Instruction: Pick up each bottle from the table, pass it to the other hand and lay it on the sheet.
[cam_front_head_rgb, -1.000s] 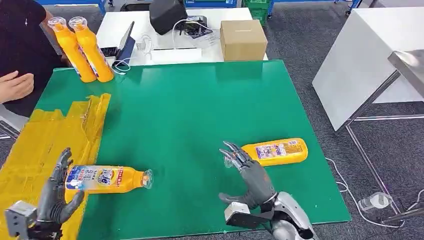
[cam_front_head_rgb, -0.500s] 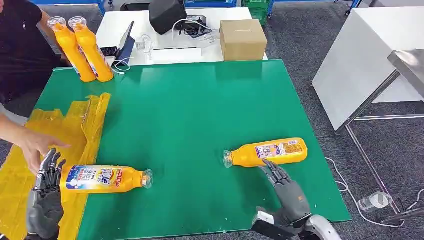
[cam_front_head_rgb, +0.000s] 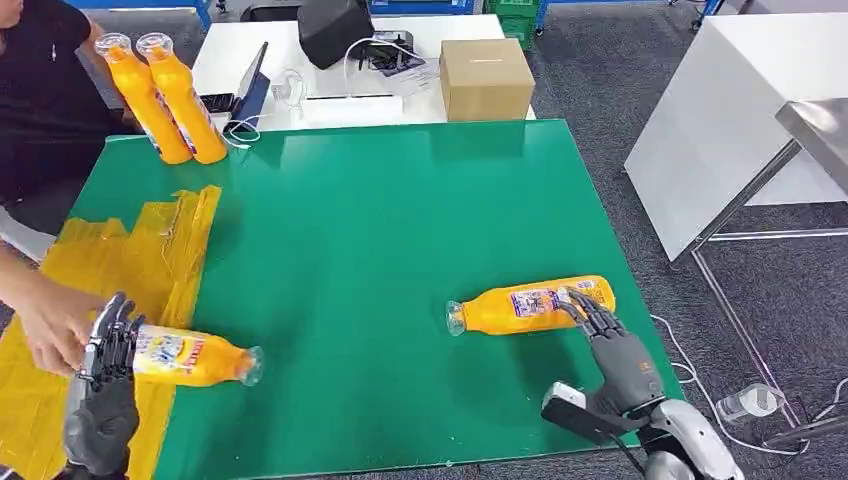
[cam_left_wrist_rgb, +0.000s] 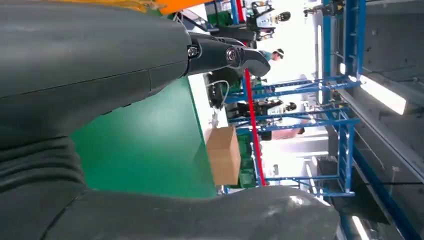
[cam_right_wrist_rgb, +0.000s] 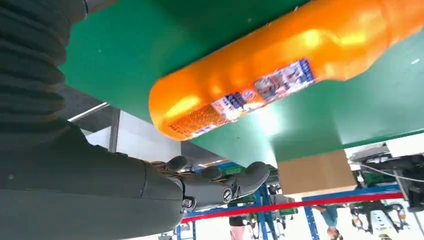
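Right robot hand (cam_front_head_rgb: 612, 345) reaches over the lying bottle (cam_front_head_rgb: 530, 304), fingers spread.

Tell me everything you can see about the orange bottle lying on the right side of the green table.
The orange plastic bottle lies on its side on the green table, near the right edge. Its clear cap end points toward the table's middle, its rounded base toward the edge. A white, blue and red printed label wraps its middle. It looks full of orange liquid and glossy. The right hand reaches its base end with fingers spread; actual contact is unclear.
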